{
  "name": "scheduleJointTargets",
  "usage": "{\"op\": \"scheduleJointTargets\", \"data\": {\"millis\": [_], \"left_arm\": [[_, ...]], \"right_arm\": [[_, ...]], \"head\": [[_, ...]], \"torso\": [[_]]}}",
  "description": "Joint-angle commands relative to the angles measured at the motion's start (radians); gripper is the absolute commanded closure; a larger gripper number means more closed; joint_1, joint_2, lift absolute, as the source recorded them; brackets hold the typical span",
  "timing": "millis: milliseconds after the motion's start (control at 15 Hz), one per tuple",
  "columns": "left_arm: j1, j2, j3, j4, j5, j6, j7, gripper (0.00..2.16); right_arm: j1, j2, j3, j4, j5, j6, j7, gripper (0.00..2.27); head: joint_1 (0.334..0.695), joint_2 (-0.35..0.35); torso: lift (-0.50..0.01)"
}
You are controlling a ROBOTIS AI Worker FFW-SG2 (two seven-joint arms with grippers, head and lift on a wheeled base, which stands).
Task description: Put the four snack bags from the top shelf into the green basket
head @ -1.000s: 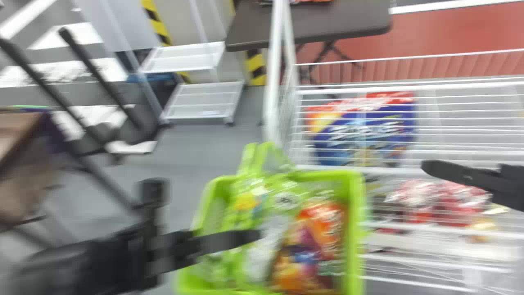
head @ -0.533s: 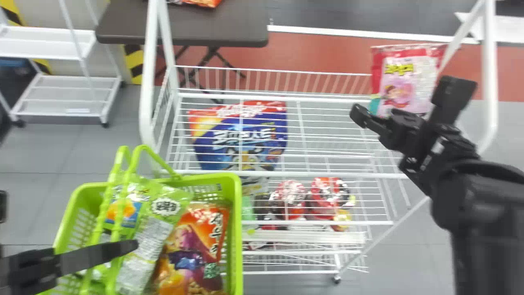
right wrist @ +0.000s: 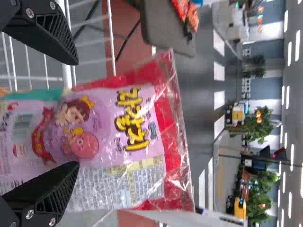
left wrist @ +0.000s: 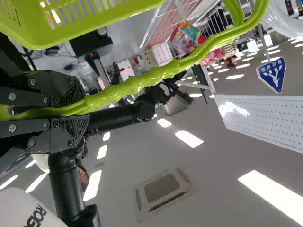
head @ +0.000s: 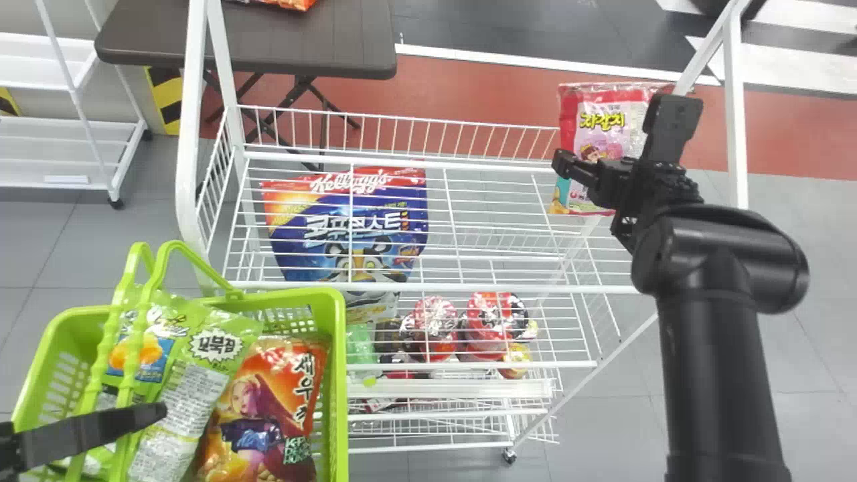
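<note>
In the head view my right gripper (head: 619,137) is at the rack's right end, over a pink and red snack bag (head: 606,127) standing there. In the right wrist view my right gripper (right wrist: 74,113) is open, with the pink bag (right wrist: 106,127) spanning the gap, not gripped. The green basket (head: 337,381) is at lower left, holding green bags (head: 217,345) and an orange bag (head: 258,418). Over its left part lies my left gripper (head: 87,435); in the left wrist view, my left gripper (left wrist: 78,111) is shut on the basket's green handle (left wrist: 137,84).
The white wire rack (head: 435,288) stands ahead, right of the basket. Through its wires show a blue cereal bag (head: 348,227) and red-and-white packages (head: 495,321) lower down. A dark table (head: 268,40) is behind, and a white shelf unit (head: 60,147) stands far left.
The head view has swung right, so the basket and rack sit farther left in it. My right arm has come fully into sight by the pink bag, and its gripper stands slightly higher.
</note>
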Motion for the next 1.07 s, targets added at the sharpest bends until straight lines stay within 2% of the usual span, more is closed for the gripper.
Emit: {"op": "scheduleJointTargets", "data": {"millis": [0,67,133,200,267,733,1000], "left_arm": [[0.000,0.000,0.002,0.005,-0.001,-0.003,-0.010,2.15],[0.000,0.000,0.004,0.005,0.001,-0.003,-0.010,2.15],[0.000,0.000,0.004,0.005,0.001,-0.006,-0.010,2.15],[0.002,0.000,0.004,0.005,0.001,-0.006,-0.010,2.15],[0.002,0.000,0.005,0.008,0.001,-0.006,-0.010,2.15],[0.002,0.000,0.007,0.014,0.001,-0.009,-0.010,2.15],[-0.005,-0.002,0.007,0.020,0.001,-0.012,-0.010,2.15]], "right_arm": [[-0.051,0.000,0.007,0.033,0.063,0.107,-0.003,0.16],[-0.066,0.000,0.010,0.035,0.081,0.153,0.000,0.56],[-0.066,0.000,0.009,0.033,0.084,0.187,0.000,1.08],[-0.060,0.001,0.015,0.030,0.086,0.212,0.000,1.93],[-0.054,0.006,0.017,0.021,0.096,0.239,-0.006,2.25],[0.029,0.006,0.003,-0.143,0.053,0.255,-0.010,2.25],[0.172,0.006,0.000,-0.424,-0.097,0.374,0.013,2.25]], "head": [[0.695,-0.211],[0.695,-0.214],[0.695,-0.217],[0.695,-0.221],[0.695,-0.223],[0.695,-0.231],[0.695,-0.220]], "torso": [[0.000],[0.000],[0.000],[0.000],[0.000],[0.000],[0.000]]}}
